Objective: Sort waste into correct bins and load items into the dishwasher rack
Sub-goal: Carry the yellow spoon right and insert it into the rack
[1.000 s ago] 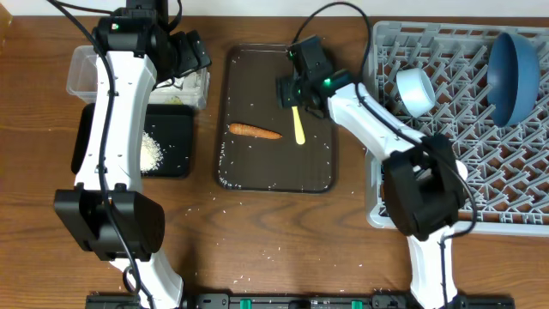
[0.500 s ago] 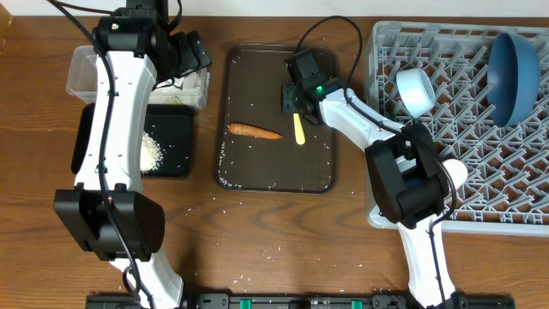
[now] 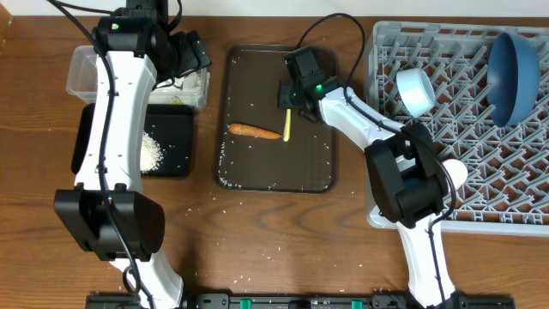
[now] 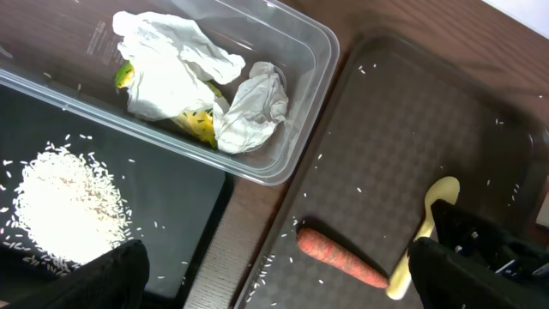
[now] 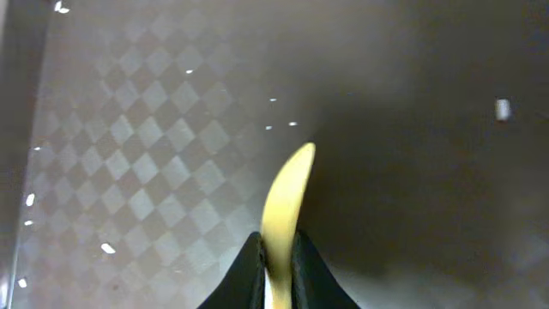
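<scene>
One yellow spoon (image 3: pixel 288 125), clamped between the right gripper's (image 3: pixel 292 101) fingers, lies over the brown tray (image 3: pixel 257 77) just beside one carrot piece (image 3: pixel 254 131). The rack (image 3: pixel 446 94) holds one blue bowl (image 3: pixel 513 75) and two white cups (image 3: pixel 416 91), one partly hidden by the right arm. The left gripper (image 3: pixel 193 56) is spread wide near the clear tub (image 3: pixel 86 69).

overhead: straight down, far | left wrist: angled down | right wrist: close | shared: tray (image 3: pixel 257 167)
</scene>
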Motion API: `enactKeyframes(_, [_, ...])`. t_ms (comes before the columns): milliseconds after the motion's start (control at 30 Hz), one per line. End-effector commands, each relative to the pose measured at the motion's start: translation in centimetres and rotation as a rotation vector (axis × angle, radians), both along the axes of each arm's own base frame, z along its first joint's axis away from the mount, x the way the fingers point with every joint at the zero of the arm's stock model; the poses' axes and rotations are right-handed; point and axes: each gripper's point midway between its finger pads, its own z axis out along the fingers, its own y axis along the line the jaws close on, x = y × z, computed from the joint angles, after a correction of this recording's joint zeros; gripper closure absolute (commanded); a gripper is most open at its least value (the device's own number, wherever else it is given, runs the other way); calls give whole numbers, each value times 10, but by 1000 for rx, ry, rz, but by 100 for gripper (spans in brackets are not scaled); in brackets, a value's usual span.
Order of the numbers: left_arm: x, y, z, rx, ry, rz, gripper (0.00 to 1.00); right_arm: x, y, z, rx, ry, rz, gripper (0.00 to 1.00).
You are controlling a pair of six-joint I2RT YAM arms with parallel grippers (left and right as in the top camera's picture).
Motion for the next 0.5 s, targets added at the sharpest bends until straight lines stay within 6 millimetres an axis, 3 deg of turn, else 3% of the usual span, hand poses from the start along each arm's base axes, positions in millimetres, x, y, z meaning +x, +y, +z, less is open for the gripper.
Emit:
enactKeyframes(0, [0,5,6,18,-14,10,1,-17,-7,-41,-48,90,4,95])
enactKeyframes(233, [0,5,6,18,-14,10,2,-22,-15,-44,-69,125,6,99])
enactKeyframes(467, [0,5,6,18,-14,10,1,-24,-27,-50,-84,155,-93,94])
